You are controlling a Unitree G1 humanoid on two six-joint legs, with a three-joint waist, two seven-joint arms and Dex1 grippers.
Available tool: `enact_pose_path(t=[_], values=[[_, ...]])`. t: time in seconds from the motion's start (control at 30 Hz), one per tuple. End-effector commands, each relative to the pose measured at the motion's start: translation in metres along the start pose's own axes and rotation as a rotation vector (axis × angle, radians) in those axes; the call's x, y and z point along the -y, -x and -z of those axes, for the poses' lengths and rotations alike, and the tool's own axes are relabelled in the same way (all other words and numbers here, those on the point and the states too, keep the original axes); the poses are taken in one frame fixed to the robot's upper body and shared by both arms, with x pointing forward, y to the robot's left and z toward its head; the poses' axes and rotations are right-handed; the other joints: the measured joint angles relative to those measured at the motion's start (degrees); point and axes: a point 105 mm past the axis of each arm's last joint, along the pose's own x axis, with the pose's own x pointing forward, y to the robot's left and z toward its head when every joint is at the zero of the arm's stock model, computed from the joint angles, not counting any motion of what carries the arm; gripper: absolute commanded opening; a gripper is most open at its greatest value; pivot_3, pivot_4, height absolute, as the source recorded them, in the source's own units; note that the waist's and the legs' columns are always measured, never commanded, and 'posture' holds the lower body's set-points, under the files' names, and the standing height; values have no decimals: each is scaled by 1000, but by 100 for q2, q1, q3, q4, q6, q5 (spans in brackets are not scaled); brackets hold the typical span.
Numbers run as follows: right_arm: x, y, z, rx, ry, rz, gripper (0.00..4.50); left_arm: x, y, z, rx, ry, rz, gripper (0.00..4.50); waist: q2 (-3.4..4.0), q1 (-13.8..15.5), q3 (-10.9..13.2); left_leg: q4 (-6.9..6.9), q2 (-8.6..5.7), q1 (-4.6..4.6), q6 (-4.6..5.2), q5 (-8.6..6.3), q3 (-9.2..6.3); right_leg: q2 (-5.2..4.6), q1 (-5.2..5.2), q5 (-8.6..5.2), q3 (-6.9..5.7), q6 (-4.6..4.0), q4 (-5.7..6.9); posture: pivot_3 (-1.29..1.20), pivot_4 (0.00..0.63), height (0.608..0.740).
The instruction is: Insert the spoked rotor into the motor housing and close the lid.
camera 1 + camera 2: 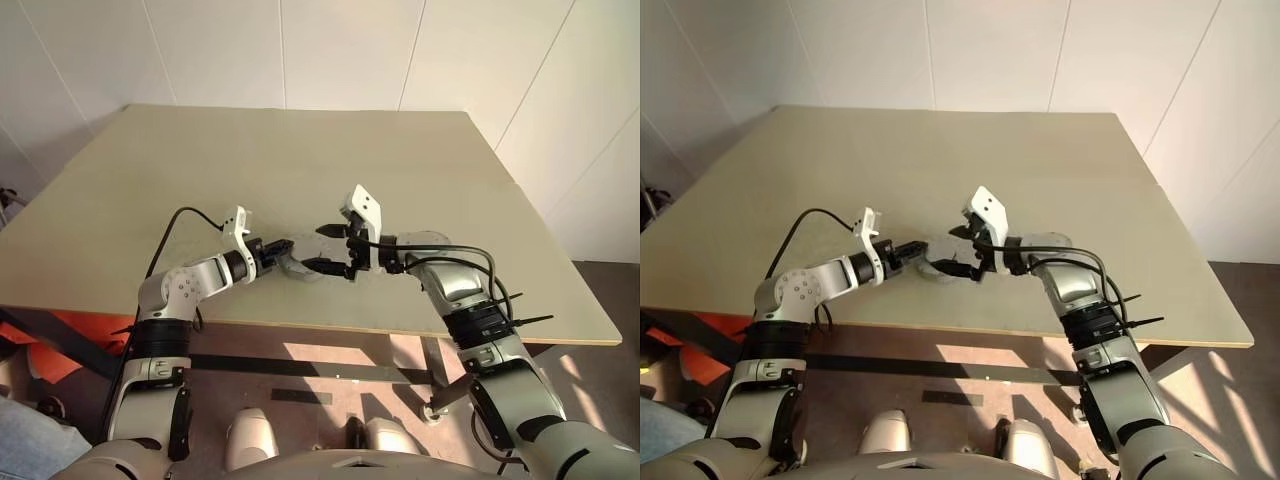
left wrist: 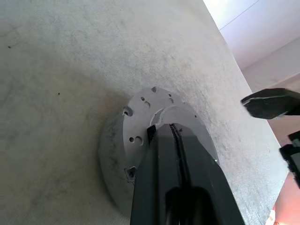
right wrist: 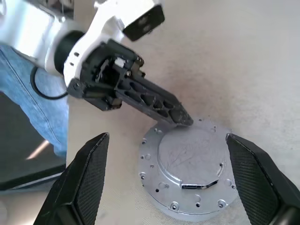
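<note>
Resting lid (image 3: 187, 164) under closed left claw (image 3: 183, 118) tips

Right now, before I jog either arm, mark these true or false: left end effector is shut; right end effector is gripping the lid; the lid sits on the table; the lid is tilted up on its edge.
1. Left end effector is shut: true, its tips rest at the rim of the lid.
2. Right end effector grips the lid: false, its fingers stand wide open on either side, apart from it.
3. The lid sits on the table: true.
4. The lid is tilted on edge: false, it lies flat.
</note>
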Motion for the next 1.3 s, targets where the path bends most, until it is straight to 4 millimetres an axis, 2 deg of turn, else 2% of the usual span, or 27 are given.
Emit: enact_pose_path(t=[0.03,0.1,0.2,0.27,0.3,0.6,0.8,1.13,1.3], values=[[16,17,-5,13,-152,94,4468,-10,-3,11,-48,9,-52,0,0,1,0,-1,0,0,0,0,0,0,2,0,0,0,-2,0,0,740],[27,23,8,-27,-246,159,4468,-10,-4,11,-45,10,-51,0,0,5,0,-2,-1,-6,-1,1,0,0,1,2,0,-2,-9,0,0,740],[45,33,44,-119,-433,312,4468,-10,-4,10,-41,10,-50,0,1,0,-1,-5,-3,-10,-2,1,1,0,2,22,1,-36,-13,0,0,740],[45,36,64,-197,-437,348,4468,-10,-4,10,-37,10,-50,0,2,2,-1,-13,-3,-19,-4,2,1,0,-5,24,-1,-41,-20,0,0,740],[42,36,66,-205,-443,341,4468,-10,-4,9,-35,11,-49,0,9,0,-5,-15,-2,-27,-13,7,1,0,-13,24,-2,-41,-22,0,0,740],[12,24,54,-122,-677,193,4468,-14,1,2,-14,5,-58,0,13,-7,-10,-29,-1,-24,-12,5,3,2,-5,22,-3,-36,-44,0,0,740],[11,25,40,-48,-819,165,4468,-16,3,0,-11,-1,-63,0,14,-7,-10,-34,-1,-18,-18,8,3,3,-5,23,-3,-35,-42,0,0,740],[7,15,48,-70,-976,204,4468,-15,3,-4,-9,-14,-60,0,14,1,-10,-39,-1,-18,-26,13,3,3,-7,23,-3,-34,-42,0,0,740],[5,7,40,-55,-1001,190,4468,-16,4,-4,-7,-16,-63,0,15,-5,-10,-50,-1,-9,-41,22,3,3,-7,24,-3,-28,-41,0,0,740]])
